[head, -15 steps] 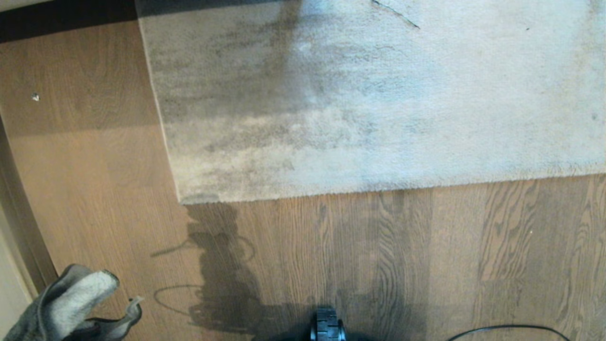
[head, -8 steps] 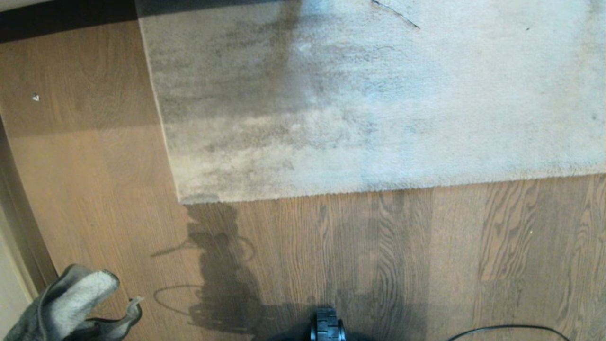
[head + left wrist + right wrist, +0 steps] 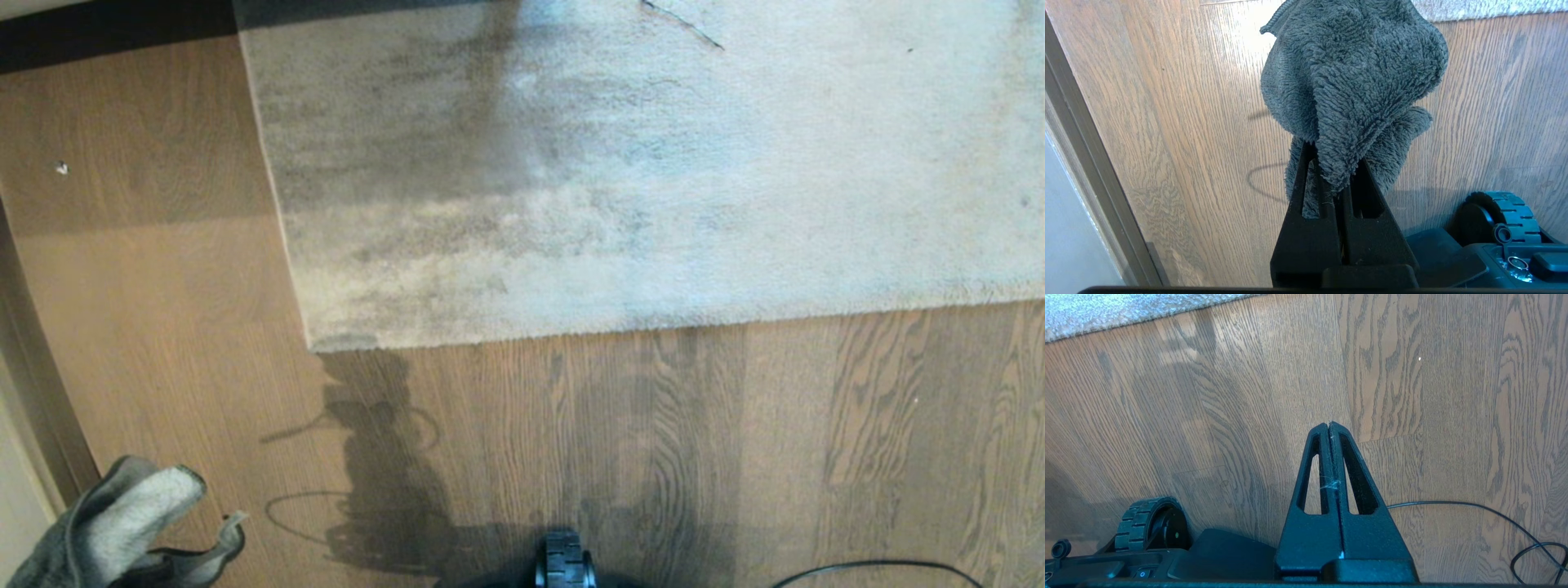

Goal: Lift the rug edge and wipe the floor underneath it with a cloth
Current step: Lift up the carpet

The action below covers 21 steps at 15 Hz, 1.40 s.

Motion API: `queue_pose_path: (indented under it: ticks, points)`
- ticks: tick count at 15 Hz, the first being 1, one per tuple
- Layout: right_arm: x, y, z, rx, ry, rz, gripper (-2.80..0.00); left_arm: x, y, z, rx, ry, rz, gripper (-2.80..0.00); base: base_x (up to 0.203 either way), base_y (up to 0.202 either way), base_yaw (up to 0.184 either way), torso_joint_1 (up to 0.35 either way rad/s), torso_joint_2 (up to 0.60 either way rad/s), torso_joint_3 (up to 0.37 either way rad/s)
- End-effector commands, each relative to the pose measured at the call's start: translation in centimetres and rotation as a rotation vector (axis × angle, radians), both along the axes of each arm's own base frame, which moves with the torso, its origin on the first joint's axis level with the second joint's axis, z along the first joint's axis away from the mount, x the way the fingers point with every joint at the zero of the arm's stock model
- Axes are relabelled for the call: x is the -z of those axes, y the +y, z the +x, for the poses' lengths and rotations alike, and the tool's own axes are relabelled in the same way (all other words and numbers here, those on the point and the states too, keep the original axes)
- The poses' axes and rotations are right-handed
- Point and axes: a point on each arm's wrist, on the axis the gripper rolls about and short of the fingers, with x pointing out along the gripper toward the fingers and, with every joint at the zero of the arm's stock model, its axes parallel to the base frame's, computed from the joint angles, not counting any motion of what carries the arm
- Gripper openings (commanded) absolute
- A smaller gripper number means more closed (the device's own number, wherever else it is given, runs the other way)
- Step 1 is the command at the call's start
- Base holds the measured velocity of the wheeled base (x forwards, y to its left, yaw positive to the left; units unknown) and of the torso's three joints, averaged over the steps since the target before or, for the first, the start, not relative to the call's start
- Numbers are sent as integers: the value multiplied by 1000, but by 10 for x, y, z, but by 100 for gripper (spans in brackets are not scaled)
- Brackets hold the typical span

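The pale grey mottled rug lies flat across the far half of the head view. Its near rug edge and its square corner rest on the brown wood-grain floor. A fuzzy grey cloth bunches out of my left gripper, which is shut on it and hangs above bare floor. In the head view the cloth shows at the lower left, short of the rug corner. My right gripper is shut on nothing, above the floor near the rug edge.
A baseboard and wall run along the left side. A wheel of my base shows at the bottom middle, and a black cable lies on the floor at the bottom right. A small white speck sits on the floor at far left.
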Motion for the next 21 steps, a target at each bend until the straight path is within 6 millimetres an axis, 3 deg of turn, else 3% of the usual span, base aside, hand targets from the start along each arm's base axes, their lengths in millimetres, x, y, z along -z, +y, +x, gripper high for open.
queue_pose_path:
  ticks: [1,21]
  points:
    - [0,0,0,0,0,0,-280,0,0,0,0,-1,0,-280,0,0,0,0,0,0]
    - [0,0,0,0,-1,0,-280,0,0,0,-2,-1,-1,-280,0,0,0,0,0,0]
